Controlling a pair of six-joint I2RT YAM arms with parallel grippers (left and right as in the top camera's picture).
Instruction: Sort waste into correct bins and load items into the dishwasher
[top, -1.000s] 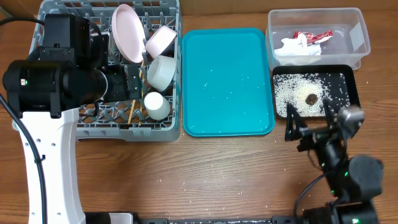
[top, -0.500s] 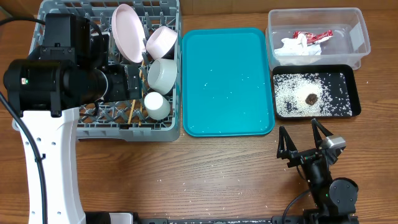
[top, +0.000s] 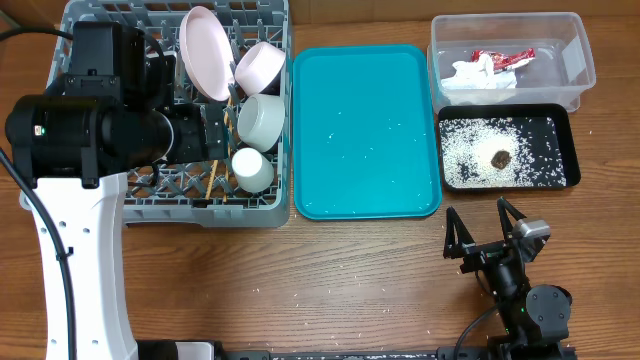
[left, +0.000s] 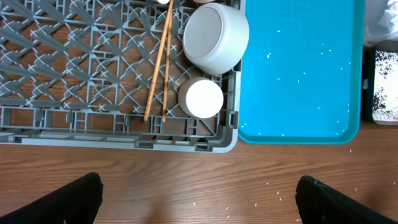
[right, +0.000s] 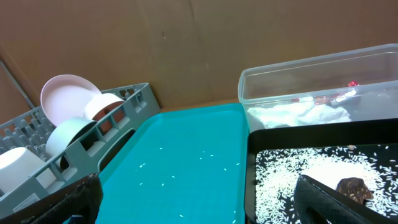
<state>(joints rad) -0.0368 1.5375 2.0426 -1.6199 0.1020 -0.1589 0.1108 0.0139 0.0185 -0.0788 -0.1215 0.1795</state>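
The grey dish rack (top: 110, 205) holds a pale pink plate (top: 203, 55), two bowls (top: 260, 65) (top: 260, 118), a small cup (top: 252, 168) and wooden chopsticks (top: 212, 172). The clear tub (top: 575, 60) holds the red wrapper (top: 503, 58) and the white napkin (top: 478, 78). The black tray (top: 570, 130) holds rice (top: 465, 160) and a brown lump (top: 500, 157). My left gripper (left: 199, 199) is open and empty over the rack (left: 93, 134). My right gripper (top: 482, 230) is open and empty, low over the table in front of the black tray.
The teal serving tray (top: 365, 130) lies between the rack and the bins, with stray rice grains on it. A few grains lie on the wooden table (top: 300, 290). The left arm's body covers the rack's left half in the overhead view.
My right arm has drawn back from the black tray toward the table's front edge and dropped lower, still open. The left arm has not moved.
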